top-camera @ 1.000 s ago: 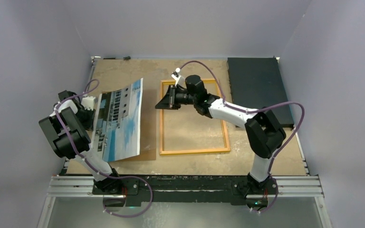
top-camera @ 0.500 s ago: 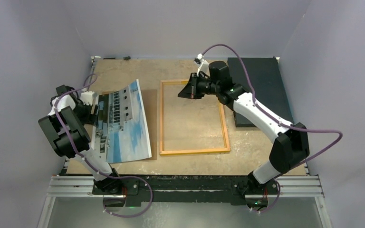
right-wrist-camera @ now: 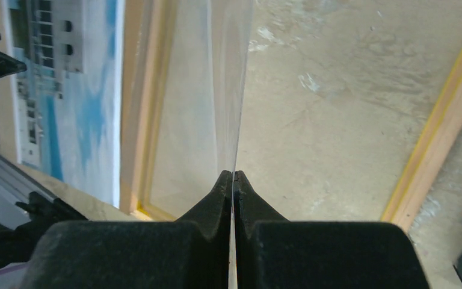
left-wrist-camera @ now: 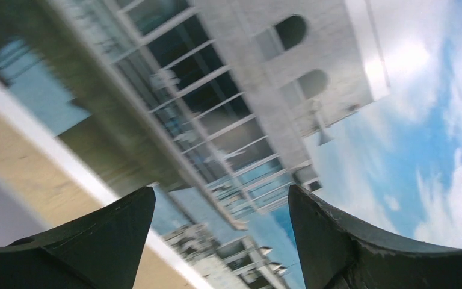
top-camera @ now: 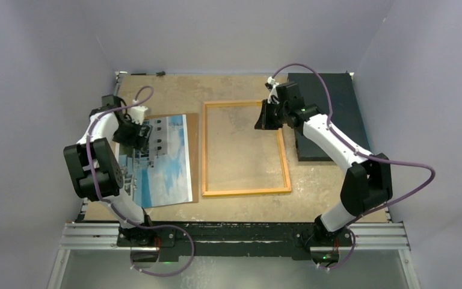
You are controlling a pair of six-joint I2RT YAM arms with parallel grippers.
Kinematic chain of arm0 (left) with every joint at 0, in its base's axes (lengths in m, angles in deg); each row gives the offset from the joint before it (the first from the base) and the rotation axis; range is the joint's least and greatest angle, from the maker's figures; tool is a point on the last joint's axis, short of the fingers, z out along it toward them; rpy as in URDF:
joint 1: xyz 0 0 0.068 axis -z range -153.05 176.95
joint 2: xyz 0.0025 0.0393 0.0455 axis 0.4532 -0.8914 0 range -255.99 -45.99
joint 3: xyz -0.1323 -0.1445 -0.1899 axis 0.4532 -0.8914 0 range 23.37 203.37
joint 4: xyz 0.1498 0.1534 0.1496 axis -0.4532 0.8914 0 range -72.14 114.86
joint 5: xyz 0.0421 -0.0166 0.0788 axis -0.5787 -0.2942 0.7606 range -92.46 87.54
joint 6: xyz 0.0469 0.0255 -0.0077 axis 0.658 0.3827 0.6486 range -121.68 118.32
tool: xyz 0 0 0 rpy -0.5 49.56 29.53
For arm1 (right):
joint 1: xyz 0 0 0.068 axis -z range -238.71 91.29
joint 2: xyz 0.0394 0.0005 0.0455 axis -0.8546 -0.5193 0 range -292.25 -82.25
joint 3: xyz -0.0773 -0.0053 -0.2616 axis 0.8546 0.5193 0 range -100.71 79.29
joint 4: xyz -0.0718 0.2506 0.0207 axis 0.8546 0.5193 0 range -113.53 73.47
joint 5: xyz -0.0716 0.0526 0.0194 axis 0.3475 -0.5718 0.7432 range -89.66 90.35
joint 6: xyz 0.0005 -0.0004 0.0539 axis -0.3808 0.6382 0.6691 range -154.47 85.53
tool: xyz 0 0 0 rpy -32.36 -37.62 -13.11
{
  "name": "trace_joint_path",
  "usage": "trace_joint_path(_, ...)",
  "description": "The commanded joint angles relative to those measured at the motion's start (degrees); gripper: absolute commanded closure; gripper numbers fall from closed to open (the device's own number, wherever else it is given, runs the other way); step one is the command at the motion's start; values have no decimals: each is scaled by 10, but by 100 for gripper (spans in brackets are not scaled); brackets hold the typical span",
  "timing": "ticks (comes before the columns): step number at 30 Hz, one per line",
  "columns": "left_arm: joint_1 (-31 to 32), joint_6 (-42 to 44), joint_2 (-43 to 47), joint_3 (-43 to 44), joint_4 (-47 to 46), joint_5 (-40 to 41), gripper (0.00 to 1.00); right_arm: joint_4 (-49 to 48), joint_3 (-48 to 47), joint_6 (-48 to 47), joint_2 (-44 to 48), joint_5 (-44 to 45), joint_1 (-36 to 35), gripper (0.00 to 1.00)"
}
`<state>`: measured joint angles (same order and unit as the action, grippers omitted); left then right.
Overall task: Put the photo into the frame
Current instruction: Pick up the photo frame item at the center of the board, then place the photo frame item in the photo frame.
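Down went the photo (top-camera: 159, 159), now flat under the wide-open, empty left gripper (left-wrist-camera: 221, 198), not yet in the frame (top-camera: 205, 150) beside it, where the tight-shut right gripper (right-wrist-camera: 233, 174) pinches the clear pane (right-wrist-camera: 225, 90).

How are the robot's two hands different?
The left gripper is open, its fingers spread apart over the photo. The right gripper is shut, pinching the edge of a clear pane near the frame's far right corner. Both have two dark fingers.
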<state>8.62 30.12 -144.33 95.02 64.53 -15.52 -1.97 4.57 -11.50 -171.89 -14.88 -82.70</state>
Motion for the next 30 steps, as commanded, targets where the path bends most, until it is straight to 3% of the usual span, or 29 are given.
trace_joint_path(1, 32, -33, -5, -29, -16, 13, 21, 56, -19, -50, -12, 82, -2, 100)
trace_joint_path(12, 143, -73, -6, -12, -13, 8, 20, 99, -20, -52, -41, 202, -2, 100)
trace_joint_path(30, 311, -154, -53, 15, -59, 15, 24, 124, -46, -63, -79, 254, -2, 100)
